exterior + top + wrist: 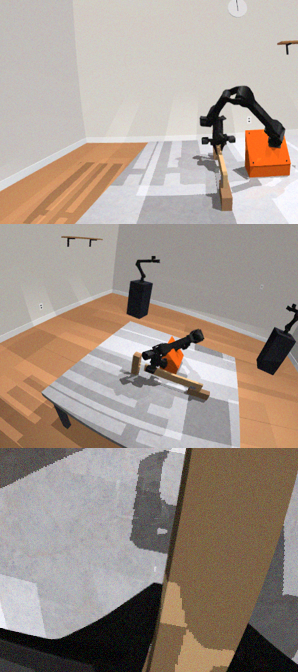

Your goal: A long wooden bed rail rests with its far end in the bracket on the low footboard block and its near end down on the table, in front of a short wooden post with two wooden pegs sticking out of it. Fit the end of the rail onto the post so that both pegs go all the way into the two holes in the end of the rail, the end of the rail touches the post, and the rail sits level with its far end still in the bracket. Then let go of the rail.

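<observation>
From my station I saw the gripper (153, 366) clamped on the rail (176, 377) close to its near end, with the arm (176, 345) reaching down from its orange base (173, 361). The post (136, 363) stood just beyond the gripper, near the rail's held end; I could not tell whether the two touched or whether the pegs had entered. Away from the gripper, the rail ran across the grey table (104, 400) to the footboard block (198, 392), its far end resting there. In the wrist view the rail (220, 544) filled the right side.
</observation>
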`<state>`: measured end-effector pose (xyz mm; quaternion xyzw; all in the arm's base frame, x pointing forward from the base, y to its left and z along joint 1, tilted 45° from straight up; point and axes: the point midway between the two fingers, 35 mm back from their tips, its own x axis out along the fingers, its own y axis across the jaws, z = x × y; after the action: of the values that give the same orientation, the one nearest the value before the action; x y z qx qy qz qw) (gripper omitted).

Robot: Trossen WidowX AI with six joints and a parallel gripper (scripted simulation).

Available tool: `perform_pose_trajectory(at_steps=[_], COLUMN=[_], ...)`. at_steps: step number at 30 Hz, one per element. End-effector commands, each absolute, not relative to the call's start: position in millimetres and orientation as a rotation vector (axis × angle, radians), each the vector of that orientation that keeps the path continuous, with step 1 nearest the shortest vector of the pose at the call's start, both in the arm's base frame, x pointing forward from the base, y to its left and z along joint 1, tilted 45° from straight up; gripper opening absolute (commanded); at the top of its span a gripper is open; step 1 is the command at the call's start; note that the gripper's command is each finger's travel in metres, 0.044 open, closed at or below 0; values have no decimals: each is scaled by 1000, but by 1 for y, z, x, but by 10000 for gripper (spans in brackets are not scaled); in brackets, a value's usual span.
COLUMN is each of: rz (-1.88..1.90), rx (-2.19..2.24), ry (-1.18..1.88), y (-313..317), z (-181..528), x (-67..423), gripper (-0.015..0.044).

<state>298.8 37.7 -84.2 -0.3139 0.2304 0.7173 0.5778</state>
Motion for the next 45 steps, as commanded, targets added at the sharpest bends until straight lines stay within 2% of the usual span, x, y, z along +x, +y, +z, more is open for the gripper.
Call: perform_pose_trajectory(at_steps=[1,45], rz=[1676,1676], rx=[-736,-737], ry=[537,537], y=[36,26], z=[-85,-94], x=[299,302], gripper=[0,0])
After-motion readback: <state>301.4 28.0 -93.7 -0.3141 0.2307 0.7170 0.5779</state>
